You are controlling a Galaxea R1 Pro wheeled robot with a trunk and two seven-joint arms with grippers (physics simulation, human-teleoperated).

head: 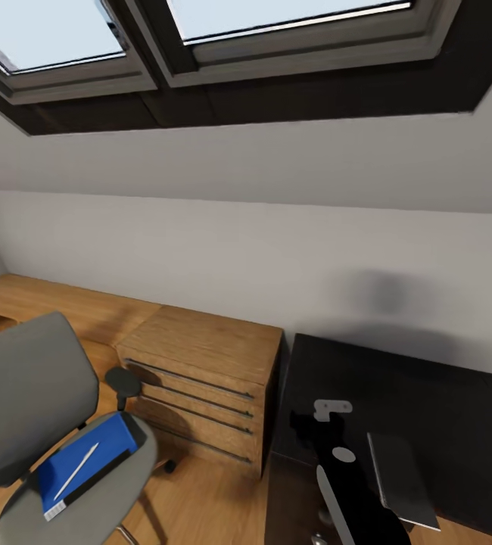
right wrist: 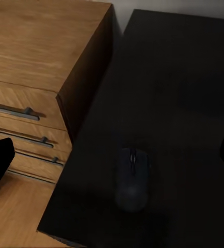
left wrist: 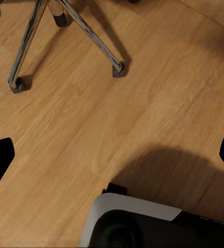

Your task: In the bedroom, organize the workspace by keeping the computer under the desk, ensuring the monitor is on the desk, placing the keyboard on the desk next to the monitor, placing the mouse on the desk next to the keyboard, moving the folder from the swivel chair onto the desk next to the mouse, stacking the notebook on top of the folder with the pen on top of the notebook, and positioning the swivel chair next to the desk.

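A grey swivel chair (head: 30, 393) stands at the left. On its seat lies a blue notebook (head: 98, 450) with a white pen (head: 76, 471) on top; a thin dark edge shows under the notebook. The black desk (head: 428, 393) is at the right, and my right arm (head: 344, 484) reaches over its near left corner. In the right wrist view a black mouse (right wrist: 132, 178) rests on the desk (right wrist: 184, 77), just below my open right gripper (right wrist: 112, 157). My left gripper (left wrist: 112, 155) hangs open over the wooden floor (left wrist: 143, 103), holding nothing.
A wooden drawer unit (head: 200, 378) stands between the chair and the desk, against the white wall. The chair's chrome legs and casters (left wrist: 117, 68) spread over the floor near my base (left wrist: 132, 222). A flat grey slab (head: 401, 481) sits beside my right arm; what it is, I cannot tell.
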